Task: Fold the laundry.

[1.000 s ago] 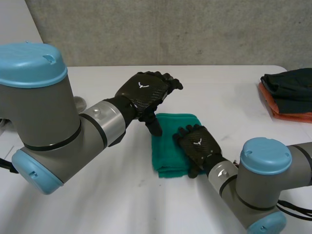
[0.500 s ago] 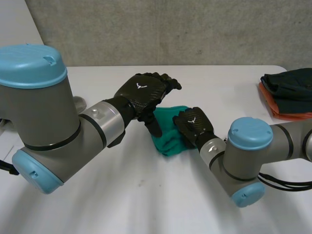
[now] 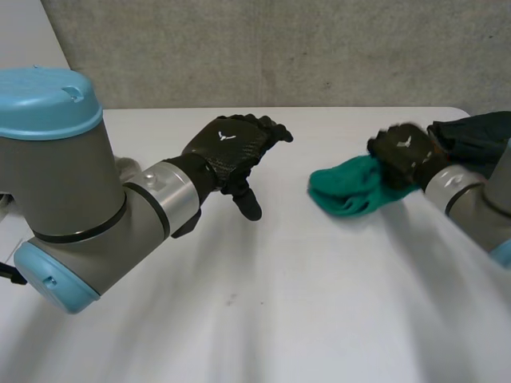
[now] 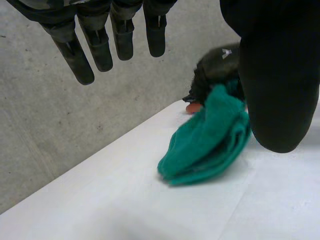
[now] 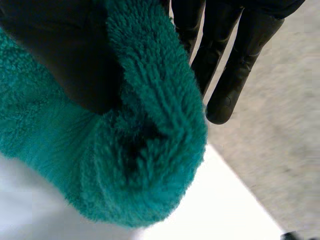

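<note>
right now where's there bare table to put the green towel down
The widest bare table lies on the robot's near side, between the left hand and the green towel. The far strip by the wall between both hands is bare too. It is crowded at the right hand, beside the dark clothes pile.

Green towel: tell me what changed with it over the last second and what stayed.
The right hand closed on the green towel, bunched it up and moved it from the middle of the table toward the pile of dark clothes at the right end. The left hand stayed open above the table, and the pile did not move.
</note>
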### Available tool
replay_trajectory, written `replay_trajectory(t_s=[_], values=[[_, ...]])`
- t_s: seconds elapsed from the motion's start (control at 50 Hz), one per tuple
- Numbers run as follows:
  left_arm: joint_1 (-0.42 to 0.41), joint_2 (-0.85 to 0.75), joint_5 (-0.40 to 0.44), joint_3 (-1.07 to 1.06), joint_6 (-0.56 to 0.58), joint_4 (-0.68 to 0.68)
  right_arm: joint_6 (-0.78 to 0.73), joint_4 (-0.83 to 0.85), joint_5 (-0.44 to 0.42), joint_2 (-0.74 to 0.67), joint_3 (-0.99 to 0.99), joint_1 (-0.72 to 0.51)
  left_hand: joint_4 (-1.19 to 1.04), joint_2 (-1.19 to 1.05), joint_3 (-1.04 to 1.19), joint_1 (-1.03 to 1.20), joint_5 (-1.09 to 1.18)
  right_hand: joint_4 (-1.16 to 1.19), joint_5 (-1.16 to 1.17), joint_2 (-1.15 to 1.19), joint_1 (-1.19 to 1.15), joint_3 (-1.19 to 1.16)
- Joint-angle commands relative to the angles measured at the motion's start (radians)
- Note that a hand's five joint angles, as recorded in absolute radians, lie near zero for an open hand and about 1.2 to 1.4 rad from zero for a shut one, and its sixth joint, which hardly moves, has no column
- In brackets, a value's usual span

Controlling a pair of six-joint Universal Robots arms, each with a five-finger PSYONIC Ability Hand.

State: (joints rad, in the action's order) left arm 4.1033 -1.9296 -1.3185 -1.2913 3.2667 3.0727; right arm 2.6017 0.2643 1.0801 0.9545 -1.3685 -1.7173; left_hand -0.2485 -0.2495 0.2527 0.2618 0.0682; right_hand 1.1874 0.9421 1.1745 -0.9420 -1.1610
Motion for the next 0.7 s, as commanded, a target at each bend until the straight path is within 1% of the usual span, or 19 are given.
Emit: replay_trajectory(t_s=[0.02,0.1,0.12,0.16,0.18,0.24,0.26,0.34,0.44,0.46,0.52,0.56,0.62,0.64,0.68,0.7], values=[[0.006,0.000,0.001,0.001,-0.018,0.000,0.150,0.087,-0.031,-0.062,0.256,0.039,-0.012,-0.011,0.008,-0.001,0.018,0.209,0.280,0.222,-0.454,-0.235],[0.006,0.000,0.001,0.001,-0.021,0.000,0.267,0.196,-0.022,-0.091,0.400,0.080,-0.015,-0.014,0.011,0.002,0.021,0.209,0.280,0.222,-0.454,-0.235],[0.006,0.000,0.001,0.001,-0.021,0.000,0.309,0.228,-0.019,-0.106,0.466,0.114,-0.015,-0.014,0.011,0.002,0.021,0.209,0.280,0.222,-0.454,-0.235],[0.009,0.000,0.001,0.000,-0.022,0.000,0.340,0.243,-0.017,-0.126,0.523,0.134,-0.015,-0.014,0.011,0.002,0.021,0.209,0.280,0.222,-0.454,-0.235],[0.009,0.000,0.001,0.000,-0.022,0.000,0.365,0.250,-0.019,-0.149,0.583,0.151,-0.012,-0.011,0.008,-0.001,0.018,0.209,0.280,0.222,-0.454,-0.235],[0.015,0.000,0.001,-0.002,-0.024,0.000,0.385,0.250,-0.026,-0.186,0.667,0.176,-0.015,-0.014,0.011,0.002,0.021,0.209,0.280,0.222,-0.454,-0.235],[0.017,0.000,0.001,-0.002,-0.024,0.000,0.389,0.250,-0.026,-0.206,0.709,0.201,-0.015,-0.014,0.011,0.002,0.021,0.209,0.280,0.222,-0.454,-0.235],[0.019,-0.002,0.001,-0.002,-0.024,0.000,0.394,0.256,-0.038,-0.256,0.759,0.264,-0.015,-0.014,0.011,0.002,0.021,0.209,0.280,0.222,-0.454,-0.235],[0.019,-0.003,0.001,-0.003,-0.028,0.000,0.394,0.260,-0.075,-0.319,0.758,0.344,-0.015,-0.014,0.011,0.002,0.021,0.209,0.280,0.222,-0.454,-0.235],[0.019,-0.005,0.001,-0.005,-0.033,0.000,0.393,0.262,-0.086,-0.359,0.753,0.373,-0.015,-0.014,0.011,0.002,0.021,0.209,0.280,0.222,-0.454,-0.235],[0.017,-0.009,0.001,-0.008,-0.041,0.000,0.356,0.276,-0.095,-0.443,0.724,0.422,-0.015,-0.014,0.011,0.002,0.021,0.209,0.280,0.222,-0.454,-0.235],[0.017,-0.015,0.001,-0.008,-0.044,0.000,0.328,0.282,-0.101,-0.463,0.689,0.444,-0.015,-0.014,0.011,0.002,0.021,0.209,0.280,0.222,-0.454,-0.235],[0.017,-0.020,0.001,-0.009,-0.044,0.000,0.243,0.303,-0.129,-0.465,0.574,0.479,-0.018,-0.017,0.014,0.005,0.024,0.209,0.280,0.222,-0.454,-0.235],[0.015,-0.020,0.001,-0.009,-0.044,0.000,0.204,0.320,-0.137,-0.456,0.527,0.490,-0.018,-0.017,0.014,0.005,0.024,0.209,0.280,0.222,-0.454,-0.235],[0.015,-0.020,0.001,-0.009,-0.045,0.000,0.173,0.338,-0.143,-0.436,0.479,0.496,-0.018,-0.017,0.014,0.005,0.024,0.209,0.280,0.222,-0.454,-0.235],[0.017,-0.020,0.001,-0.009,-0.045,0.000,0.155,0.348,-0.147,-0.406,0.436,0.507,-0.018,-0.017,0.014,0.005,0.024,0.209,0.280,0.222,-0.454,-0.235]])
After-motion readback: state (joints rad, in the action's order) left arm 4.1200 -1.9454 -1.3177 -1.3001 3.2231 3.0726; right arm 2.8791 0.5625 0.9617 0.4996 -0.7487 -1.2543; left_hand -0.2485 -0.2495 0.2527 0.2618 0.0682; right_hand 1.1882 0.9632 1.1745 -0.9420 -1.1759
